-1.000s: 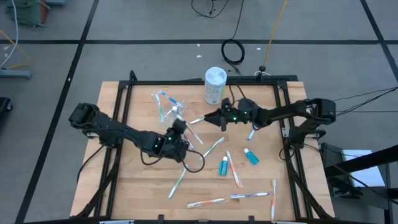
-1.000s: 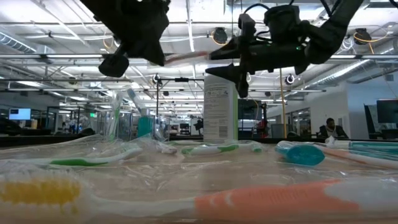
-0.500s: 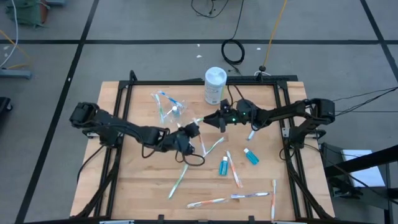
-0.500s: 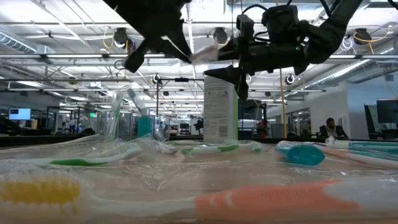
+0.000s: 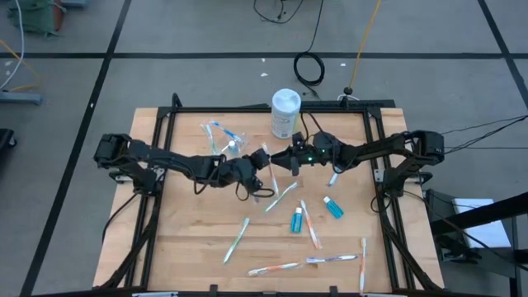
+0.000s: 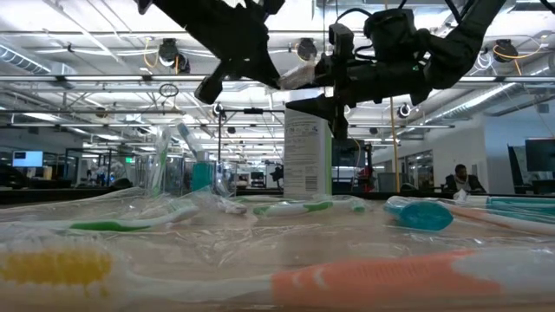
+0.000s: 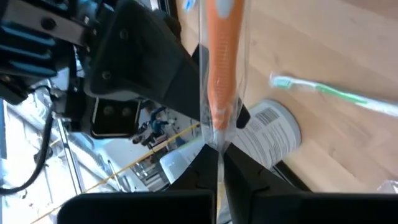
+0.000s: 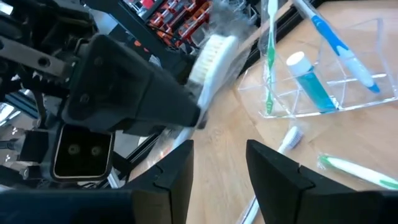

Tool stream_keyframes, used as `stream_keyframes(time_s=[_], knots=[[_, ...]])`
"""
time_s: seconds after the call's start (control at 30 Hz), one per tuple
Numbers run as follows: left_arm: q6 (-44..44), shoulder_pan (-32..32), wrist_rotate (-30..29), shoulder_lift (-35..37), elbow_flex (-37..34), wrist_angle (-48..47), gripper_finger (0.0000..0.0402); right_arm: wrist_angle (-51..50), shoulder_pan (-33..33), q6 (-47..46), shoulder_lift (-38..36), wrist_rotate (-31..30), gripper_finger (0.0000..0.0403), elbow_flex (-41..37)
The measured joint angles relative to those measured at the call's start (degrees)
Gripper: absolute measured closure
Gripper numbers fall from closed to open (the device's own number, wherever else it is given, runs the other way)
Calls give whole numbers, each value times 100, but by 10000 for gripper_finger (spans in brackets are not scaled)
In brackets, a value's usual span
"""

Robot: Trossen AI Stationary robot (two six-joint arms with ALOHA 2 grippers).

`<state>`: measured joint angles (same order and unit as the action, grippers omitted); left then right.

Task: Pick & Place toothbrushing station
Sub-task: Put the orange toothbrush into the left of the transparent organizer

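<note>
Orange-handled wrapped toothbrush (image 7: 219,68) being pinched in left fingers (image 7: 219,163) at frame centre, presenting toward right fingers (image 8: 219,163), spread, likely awaiting handover.

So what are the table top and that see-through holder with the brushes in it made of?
The table top looks like pale unpainted wood: plank seams and grain show. The holder looks like clear hard plastic, glossy, with sharp straight edges; glass can't be ruled out.

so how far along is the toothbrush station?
Early. Done: clear holder already has a few brushes and a tube. In hand: left gripper shut on an orange wrapped toothbrush, facing the open right gripper in mid-air. Left: many brushes and two teal tubes on the table.
</note>
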<state>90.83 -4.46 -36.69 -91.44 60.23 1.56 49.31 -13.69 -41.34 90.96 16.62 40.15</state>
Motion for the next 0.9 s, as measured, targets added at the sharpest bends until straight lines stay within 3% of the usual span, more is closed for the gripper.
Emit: stream_keyframes(time_s=[0.27,0.47,0.7,0.9], knots=[[72,154,-18,0,0,-129,377,65,-14,20,0,18,261,-1],[254,95,-24,-2,0,-182,396,73,-31,2,0,18,261,-1],[572,122,373,-2,0,-34,379,350,-7,0,-4,15,261,-1],[721,129,525,-4,0,340,396,323,-7,-1,-4,20,261,-1]])
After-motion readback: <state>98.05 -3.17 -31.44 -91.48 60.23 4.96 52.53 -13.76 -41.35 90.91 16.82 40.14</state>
